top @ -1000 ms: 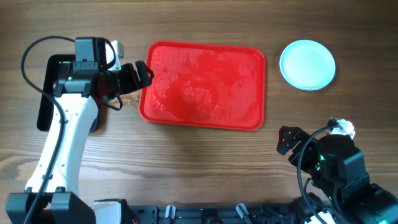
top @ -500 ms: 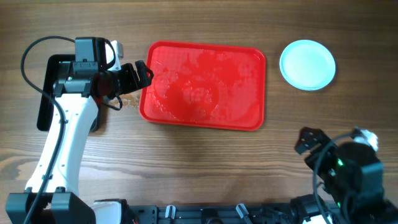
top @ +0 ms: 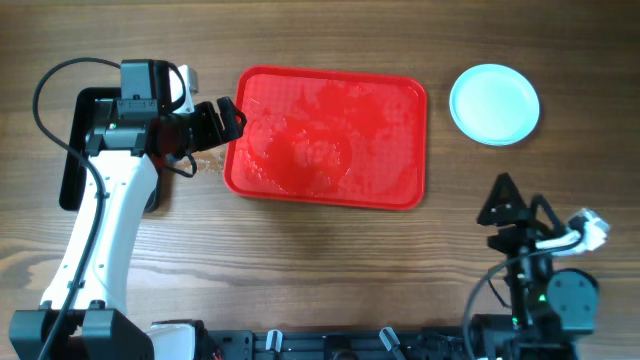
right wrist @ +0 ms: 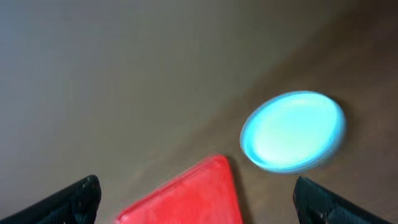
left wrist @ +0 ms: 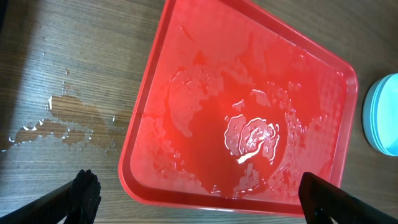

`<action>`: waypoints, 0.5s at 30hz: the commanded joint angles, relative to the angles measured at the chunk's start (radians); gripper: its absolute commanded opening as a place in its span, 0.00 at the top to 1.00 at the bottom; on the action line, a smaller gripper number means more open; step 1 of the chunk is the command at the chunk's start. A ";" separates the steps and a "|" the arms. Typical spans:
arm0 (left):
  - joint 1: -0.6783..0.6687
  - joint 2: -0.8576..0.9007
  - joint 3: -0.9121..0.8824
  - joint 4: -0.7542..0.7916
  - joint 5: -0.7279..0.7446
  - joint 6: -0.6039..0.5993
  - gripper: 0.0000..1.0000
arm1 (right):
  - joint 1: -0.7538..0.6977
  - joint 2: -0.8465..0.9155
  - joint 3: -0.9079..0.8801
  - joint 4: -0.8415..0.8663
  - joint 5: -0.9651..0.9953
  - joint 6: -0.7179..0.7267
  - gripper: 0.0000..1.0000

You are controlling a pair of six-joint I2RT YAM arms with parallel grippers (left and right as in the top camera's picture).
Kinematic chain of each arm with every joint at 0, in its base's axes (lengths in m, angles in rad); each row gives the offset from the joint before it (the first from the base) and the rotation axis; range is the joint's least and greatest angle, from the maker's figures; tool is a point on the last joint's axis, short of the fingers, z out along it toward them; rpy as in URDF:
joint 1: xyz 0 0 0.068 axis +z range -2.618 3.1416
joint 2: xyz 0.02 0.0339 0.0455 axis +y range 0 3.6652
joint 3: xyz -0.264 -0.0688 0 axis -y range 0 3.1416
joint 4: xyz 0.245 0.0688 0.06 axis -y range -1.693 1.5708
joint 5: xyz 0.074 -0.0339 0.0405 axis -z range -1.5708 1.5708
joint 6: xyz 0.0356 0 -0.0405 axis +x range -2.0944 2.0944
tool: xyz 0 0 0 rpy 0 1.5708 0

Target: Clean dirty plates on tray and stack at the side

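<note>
**Step in hand (judged).** No plate is left on the red tray (top: 395,110), and the plates (top: 494,104) sit at the far right of the tabletop (top: 330,270), a narrow gap away from the tray. The work looks essentially complete, so what remains is probably to clear both arms.

**Procedure.**
1. The left claw (top: 230,118) is spread wide and grips nothing. It hovers at the tray's left rim. Lift it before moving sideways, so that neither finger catches the rim and drags the wet tray.
2. The right claw (top: 515,205) is also fully open and empty. It is near the front right of the tabletop, pointing toward the plates. Draw it away from the stack, not across it.
3. Route the left claw above the water puddle (left wrist: 68,118) just left of the tray.

**Containers and contents.**
- Tray: carries only a film of water with a foamy patch (left wrist: 252,137) near its middle. No plate is inside.
- Plates: the top face looks clean and pale blue. The left wrist view shows layered rims, which suggests a stack, but the count cannot be confirmed.
- Black tray (top: 75,150): lies under the left arm, and its contents are hidden.
</note>
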 commanded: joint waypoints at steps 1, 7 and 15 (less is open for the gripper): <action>-0.002 -0.007 -0.006 0.003 -0.006 -0.005 0.00 | -0.018 -0.057 -0.132 0.175 -0.116 -0.039 0.00; -0.002 -0.007 -0.006 0.003 -0.006 -0.005 0.00 | -0.018 -0.089 -0.264 0.380 -0.070 -0.043 0.00; -0.002 -0.007 -0.006 0.003 -0.006 -0.005 0.00 | -0.021 -0.089 -0.320 0.307 -0.026 -0.385 0.00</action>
